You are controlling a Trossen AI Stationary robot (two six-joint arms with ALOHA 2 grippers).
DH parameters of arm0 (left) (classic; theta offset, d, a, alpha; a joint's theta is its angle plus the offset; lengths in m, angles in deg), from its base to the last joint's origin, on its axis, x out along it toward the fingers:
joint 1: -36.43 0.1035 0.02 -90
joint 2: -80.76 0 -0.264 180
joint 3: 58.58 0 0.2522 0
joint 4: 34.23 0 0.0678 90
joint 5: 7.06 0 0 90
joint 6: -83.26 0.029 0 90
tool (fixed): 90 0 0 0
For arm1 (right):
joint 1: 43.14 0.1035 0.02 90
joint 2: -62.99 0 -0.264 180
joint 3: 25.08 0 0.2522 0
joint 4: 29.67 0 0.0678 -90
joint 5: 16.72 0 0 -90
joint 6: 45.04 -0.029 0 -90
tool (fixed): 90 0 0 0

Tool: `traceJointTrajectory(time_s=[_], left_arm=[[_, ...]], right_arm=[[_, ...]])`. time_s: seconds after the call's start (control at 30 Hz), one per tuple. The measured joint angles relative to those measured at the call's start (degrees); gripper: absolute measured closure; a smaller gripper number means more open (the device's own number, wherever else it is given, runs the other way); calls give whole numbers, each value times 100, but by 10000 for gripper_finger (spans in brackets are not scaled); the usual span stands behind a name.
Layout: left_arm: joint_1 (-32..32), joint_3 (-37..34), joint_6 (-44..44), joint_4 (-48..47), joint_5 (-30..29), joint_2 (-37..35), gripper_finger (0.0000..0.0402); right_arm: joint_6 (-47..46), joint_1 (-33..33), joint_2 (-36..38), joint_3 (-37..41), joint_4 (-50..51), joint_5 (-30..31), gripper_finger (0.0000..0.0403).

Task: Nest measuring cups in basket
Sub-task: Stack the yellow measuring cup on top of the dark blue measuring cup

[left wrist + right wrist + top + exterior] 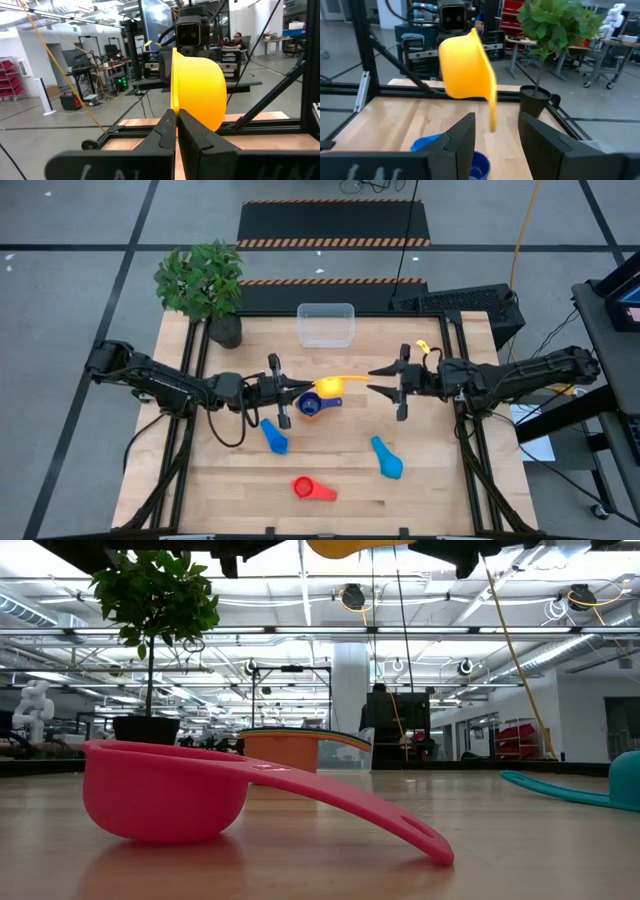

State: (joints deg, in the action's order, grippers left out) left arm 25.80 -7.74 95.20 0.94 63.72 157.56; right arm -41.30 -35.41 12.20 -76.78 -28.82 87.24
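While pinched shut on the yellow cup, left claw level mid-table; right claw parted, empty.

From overhead we look straight down on the whole worktop. The low camera sits at worktop level, very near the red cup, facing the room. Each wrist camera looks along its own hand toward the other arm; both share the yellow cup.

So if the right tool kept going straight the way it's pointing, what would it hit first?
Likely the yellow cup, held up by the left tool just ahead of the right tool; depth is uncertain.
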Motion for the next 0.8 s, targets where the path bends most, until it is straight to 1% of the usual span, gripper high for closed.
traceJointTrajectory(time_s=[0.17, 0.33, 0.5, 0.63, 0.8], left_arm=[[0, 0, -2, -4, -39, 0, 391], [0, 0, -7, -81, -39, 0, 397], [0, 0, -43, -74, -39, 0, 391], [0, 0, -44, -35, -42, 0, 396], [0, 0, -44, 76, -42, 0, 392]], right_arm=[[-5, 0, 0, 0, -87, 119, 259], [-8, 0, 2, 0, -240, 105, 263], [-8, 0, 0, 0, -185, 99, 294], [-1, 0, 0, 0, -176, 83, 321], [12, 0, 0, 0, -136, 82, 328]])
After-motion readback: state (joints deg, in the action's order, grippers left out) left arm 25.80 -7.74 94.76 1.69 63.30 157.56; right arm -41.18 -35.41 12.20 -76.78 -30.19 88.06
